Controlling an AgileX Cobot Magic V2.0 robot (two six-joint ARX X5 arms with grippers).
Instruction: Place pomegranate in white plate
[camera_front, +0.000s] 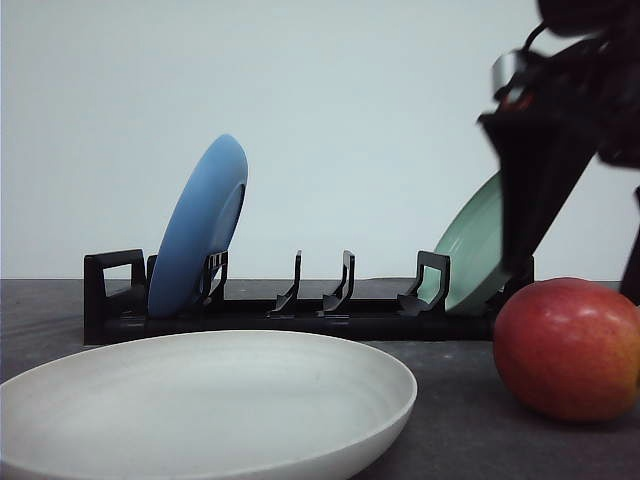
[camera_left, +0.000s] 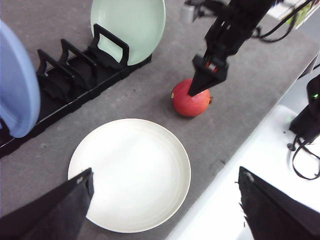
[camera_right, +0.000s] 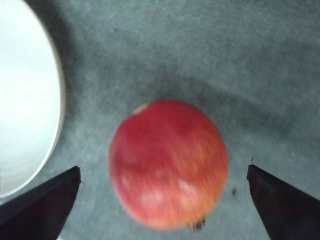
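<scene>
Nearest, the white plate (camera_front: 200, 400) lies bare on the worktop (camera_left: 240, 110). At its 3 o'clock in the front view, the pomegranate (camera_front: 568, 348) rests ungrasped. The right gripper (camera_right: 162, 200) hovers above it, jaws spread wide; the left gripper (camera_left: 165, 200) also hangs spread. Lift and placement remain. No readable writing.

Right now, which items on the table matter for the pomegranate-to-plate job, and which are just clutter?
In the job:
- pomegranate, on the table
- white plate, empty, beside the fruit
- right gripper, open, fingers either side of the fruit

Just lying about:
- black dish rack
- blue plate, standing in the rack
- pale green plate, standing in the rack
- left gripper, open above the white plate
</scene>
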